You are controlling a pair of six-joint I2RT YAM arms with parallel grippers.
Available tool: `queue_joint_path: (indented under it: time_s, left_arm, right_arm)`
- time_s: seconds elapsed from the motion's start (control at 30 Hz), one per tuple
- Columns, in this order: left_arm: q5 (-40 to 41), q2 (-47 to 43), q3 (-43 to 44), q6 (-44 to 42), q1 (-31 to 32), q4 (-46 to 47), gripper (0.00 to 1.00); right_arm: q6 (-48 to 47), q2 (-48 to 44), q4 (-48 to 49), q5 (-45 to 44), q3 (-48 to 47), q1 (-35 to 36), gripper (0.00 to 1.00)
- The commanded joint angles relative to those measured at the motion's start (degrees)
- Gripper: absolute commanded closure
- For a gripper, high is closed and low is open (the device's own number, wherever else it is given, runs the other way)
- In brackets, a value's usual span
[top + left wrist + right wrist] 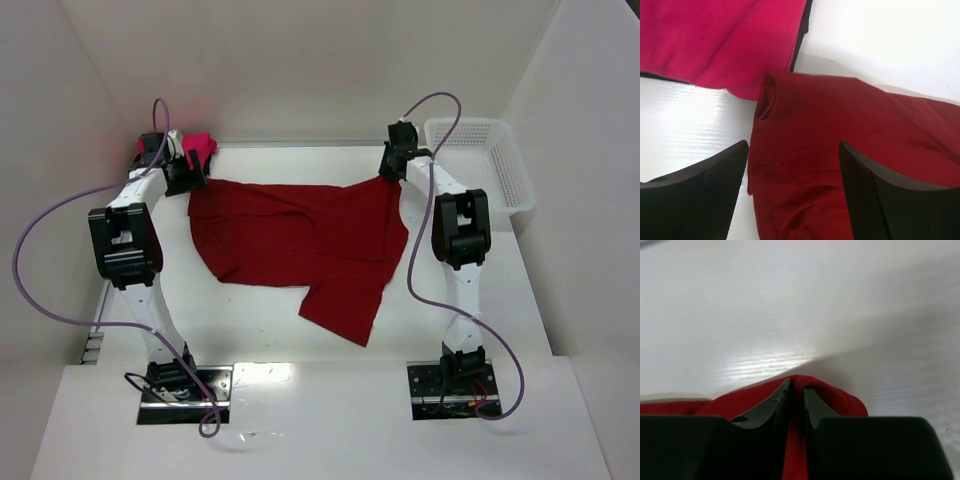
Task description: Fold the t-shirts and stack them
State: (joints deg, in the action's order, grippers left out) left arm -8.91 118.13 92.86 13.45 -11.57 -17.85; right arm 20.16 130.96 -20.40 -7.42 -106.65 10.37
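Folding is barely started: the crimson t-shirt (300,235) lies spread out, the magenta t-shirt (203,146) far left. Right tool (796,387) pinches crimson cloth; left tool (793,145) gapes, empty.

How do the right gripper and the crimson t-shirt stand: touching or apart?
Touching. The right wrist view shows the right gripper pinching a raised fold of the crimson t-shirt.

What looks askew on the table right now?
The crimson t-shirt lies rumpled and skewed, one flap trailing toward the near edge. The pink t-shirt sits at the far left corner. Nothing looks damaged.
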Motion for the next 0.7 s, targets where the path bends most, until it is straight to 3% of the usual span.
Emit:
queue_joint_path:
  time_s: [0.0, 0.33, 0.67]
  left_arm:
    - [-0.5, 1.6, 3.2, -0.8, 0.8, 0.5, 0.19]
    - [3.2, 4.7, 7.7, 1.5, 1.8, -0.5, 0.19]
    - [7.4, 8.7, 10.7, 3.1, 2.3, -1.3, 0.31]
  right_arm:
    - [0.4, 1.4, -0.2, -2.2, -5.1, -1.4, 0.80]
    - [-0.7, 2.5, -0.7, -0.2, -5.2, -3.0, 0.78]
    - [-0.7, 4.7, -1.2, 0.9, -7.5, -3.0, 0.77]
